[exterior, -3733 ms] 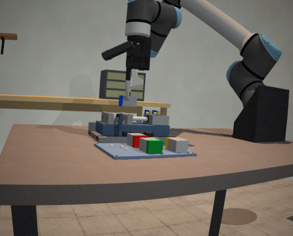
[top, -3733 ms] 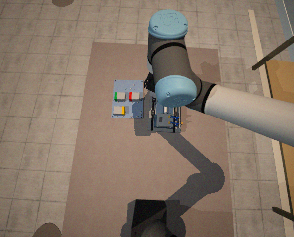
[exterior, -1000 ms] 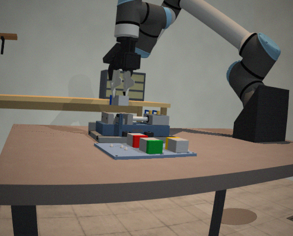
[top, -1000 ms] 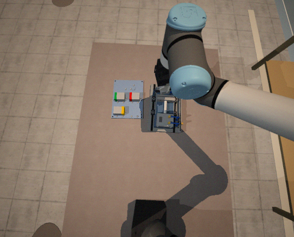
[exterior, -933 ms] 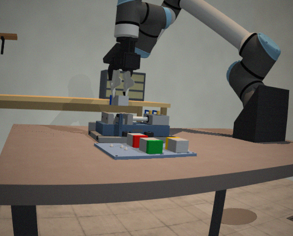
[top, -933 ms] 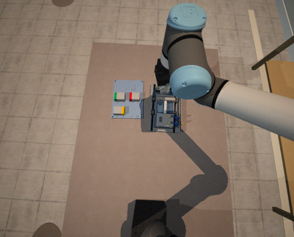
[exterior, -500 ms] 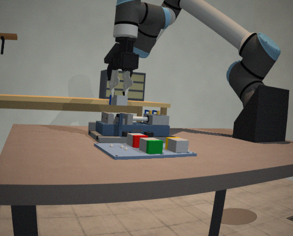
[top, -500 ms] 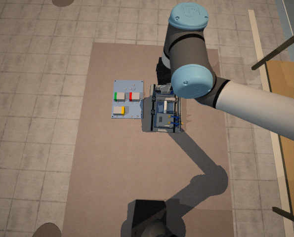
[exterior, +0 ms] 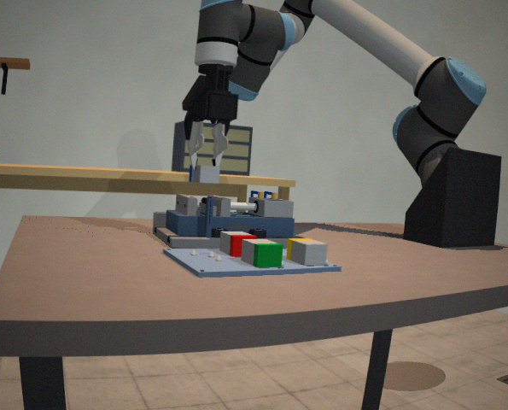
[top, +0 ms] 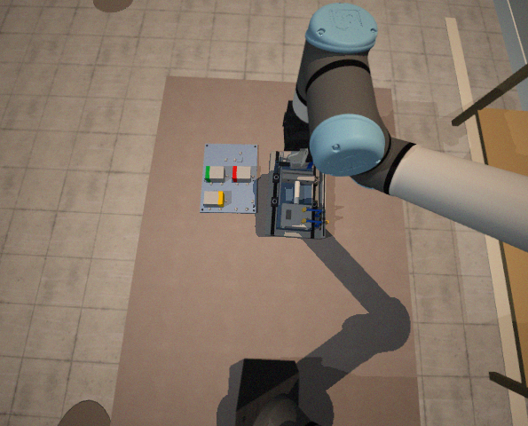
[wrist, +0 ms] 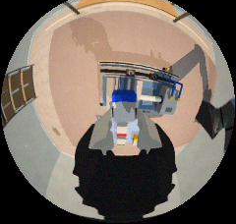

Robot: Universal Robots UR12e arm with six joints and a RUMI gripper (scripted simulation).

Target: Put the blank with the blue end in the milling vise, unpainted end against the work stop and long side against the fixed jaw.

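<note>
My gripper [exterior: 204, 164] [wrist: 124, 108] is shut on the blank with the blue end [exterior: 207, 174] [wrist: 125, 96]. It holds the blank level above the fixed-jaw end of the vise [exterior: 185, 223] [top: 273, 218]. The blue end points away from the plate side. The fixed jaw [exterior: 185, 204] is the hoseless end block. The moving jaw [exterior: 217, 206] stands opposite it, with a pale rod [exterior: 242, 206] running to the hosed block [exterior: 275, 207] [top: 295, 216]. The arm hides part of the vise in the top view. The low bars and work stop are not clear.
The plate [top: 216, 152] [exterior: 182, 260] beside the vise bears a red-ended blank [top: 242, 174] [exterior: 240, 245], a green-ended blank [top: 215, 174] [exterior: 268, 254] and a yellow-ended blank [top: 213, 199] [exterior: 314, 252]. Blue hoses [top: 318, 222] [wrist: 178, 90] stick out of the vise's hosed block.
</note>
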